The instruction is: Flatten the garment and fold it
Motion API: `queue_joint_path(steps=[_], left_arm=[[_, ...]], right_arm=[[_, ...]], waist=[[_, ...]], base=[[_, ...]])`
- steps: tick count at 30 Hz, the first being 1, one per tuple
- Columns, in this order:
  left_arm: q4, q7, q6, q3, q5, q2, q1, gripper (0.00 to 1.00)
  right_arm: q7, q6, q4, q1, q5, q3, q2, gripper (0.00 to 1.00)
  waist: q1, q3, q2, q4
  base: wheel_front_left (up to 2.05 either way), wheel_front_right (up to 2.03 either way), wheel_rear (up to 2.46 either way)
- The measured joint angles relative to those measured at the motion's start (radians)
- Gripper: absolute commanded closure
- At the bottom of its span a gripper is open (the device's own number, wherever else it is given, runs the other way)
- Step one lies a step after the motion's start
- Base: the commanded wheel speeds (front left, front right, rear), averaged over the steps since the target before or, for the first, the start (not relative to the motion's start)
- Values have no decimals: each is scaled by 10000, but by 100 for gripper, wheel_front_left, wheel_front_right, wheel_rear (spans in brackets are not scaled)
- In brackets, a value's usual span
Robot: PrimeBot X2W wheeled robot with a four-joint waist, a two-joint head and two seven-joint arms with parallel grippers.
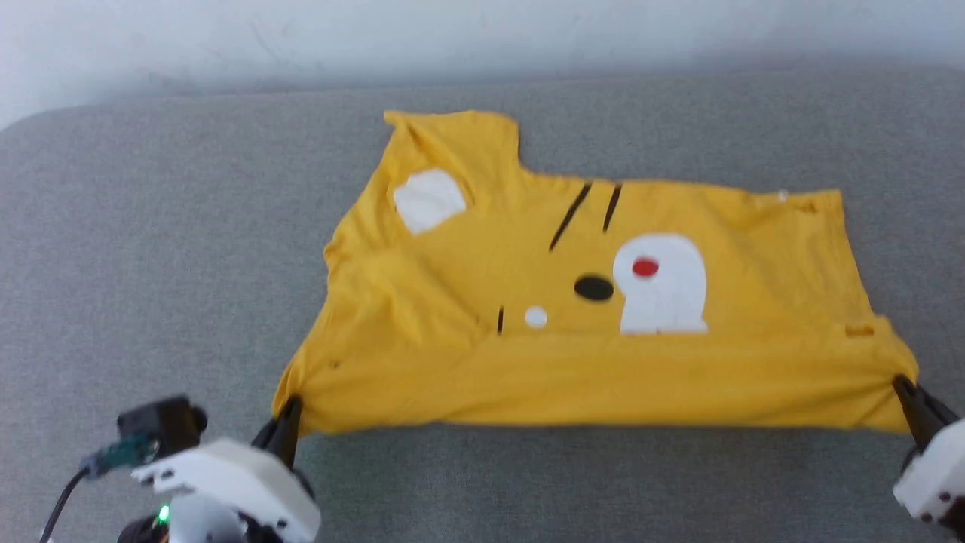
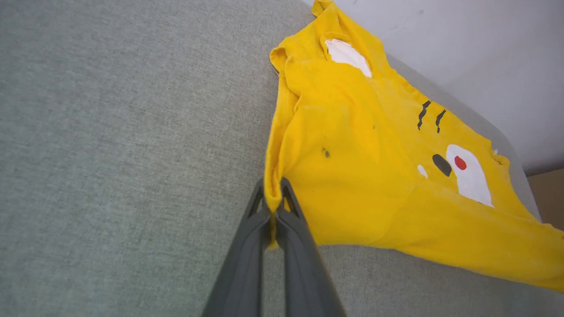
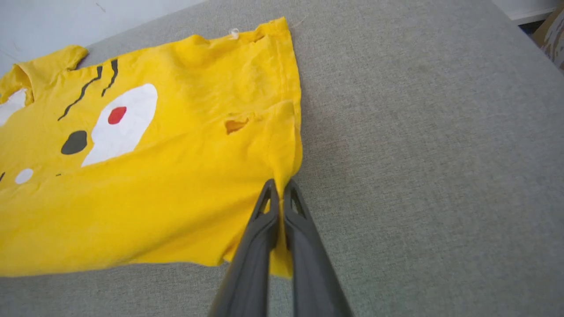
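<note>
Under shirt (image 1: 467, 377): grey cloth cushion (image 1: 151, 264), running well past it on every side. Beyond shirt's far edge, pale wall (image 1: 226, 38). Shirt itself mustard yellow, lying print side up on cushion, spread wide but not flat. Near hem stretched taut btwn both corners, throwing a shadow on cushion; soft ridge of cloth just above that hem; far-left sleeve rumpled & partly folded over.

At shirt's near-left corner, left claw (image 1: 285, 422): fingers pressed together, pinching bunched corner, w/ sliver of yellow squeezed btwn them in left wrist view. At shirt's near-right corner, right claw (image 1: 905, 392): likewise clamped on cloth, w/ small yellow tab hanging below fingertips in right wrist view.

On shirt, right of centre, big white patch (image 1: 663, 294). On far-left sleeve, smaller white patch (image 1: 428, 200). Near shirt's far edge, two slanting black stripes (image 1: 569, 216). Just left of big patch, black oval (image 1: 593, 288). Inside big patch, upper part, red dot (image 1: 644, 267). Left of oval, small white dot (image 1: 535, 317), then short black dash (image 1: 500, 320). Close to shirt's right edge, small slit (image 3: 235, 125) in cloth.
</note>
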Motion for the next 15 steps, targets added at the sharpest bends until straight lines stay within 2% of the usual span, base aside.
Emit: queue_joint_path(steps=[4, 9, 12, 15], left_arm=[[-790, 102, 504, 238, -88, 142, 1246, 100], [-1187, 69, 819, 186, -372, -215, 2499, 100], [-993, -127, 780, 92, -548, -510, 2734, 100], [-372, -230, 512, -79, -698, -713, 2687, 100]], right_arm=[[397, 0, -698, 759, 82, -341, 261, 100], [694, 0, -924, 1581, 81, -616, 489, 100], [677, 0, -782, 1785, 81, -662, 548, 100], [497, 0, -451, 1827, 50, -527, 571, 100]], waist=[[-1, -329, 0, -17], [-1, -469, -1, 22], [-2, -460, -1, 108], [0, -459, -1, 180]], base=[[0, 0, 0], [0, 0, 0], [0, 0, 0], [0, 0, 0]])
